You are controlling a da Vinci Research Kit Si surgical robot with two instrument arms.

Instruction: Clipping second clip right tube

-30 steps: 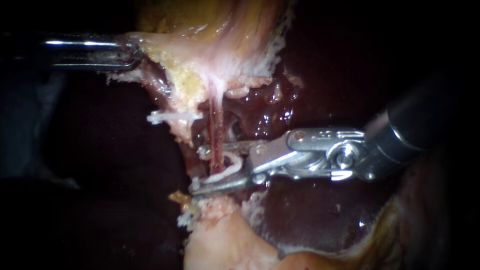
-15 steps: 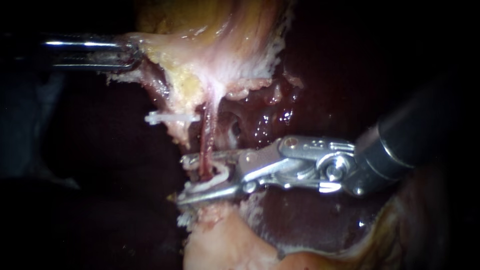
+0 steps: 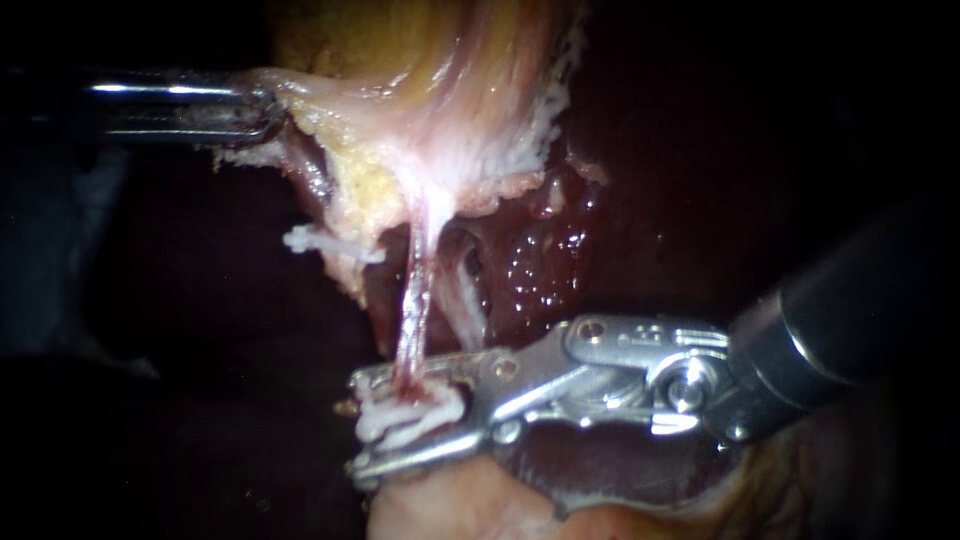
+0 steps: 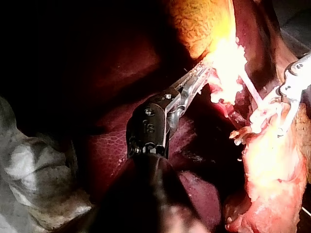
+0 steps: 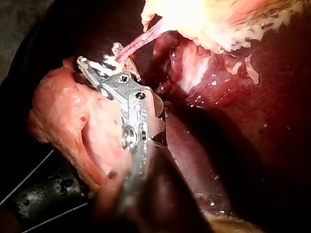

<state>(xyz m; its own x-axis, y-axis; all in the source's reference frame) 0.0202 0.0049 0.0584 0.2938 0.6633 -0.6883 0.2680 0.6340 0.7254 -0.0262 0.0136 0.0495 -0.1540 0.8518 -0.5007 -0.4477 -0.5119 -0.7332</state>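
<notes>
The tube [image 3: 413, 300] is seen as a thin, wet, pink-red cord. It is pulled straight and tight from the pale yellowish gallbladder [image 3: 450, 90] down into the jaws of the right instrument [image 3: 362, 425]. Between these jaws a white clip [image 3: 415, 412] is gripped, touched by the upper and by the lower jaw. The lower end of the tube is enclosed by the clip, and a little blood is seen there. The clip looks bent and partly pressed together. Well above these jaws, beside the tube, the other clip [image 3: 318, 243] sits tilted on the tissue edge. Dark red liver [image 3: 560, 260] is seen behind the jaws. The edge of the gallbladder is clamped between the jaws of the left instrument [image 3: 262, 105].

Compared with one second ago, the right jaws and the clip are found lower along the tube, farther from the gallbladder. The tube is drawn longer and thinner, and the other clip is tilted more. The hold of the left instrument is not changed.
</notes>
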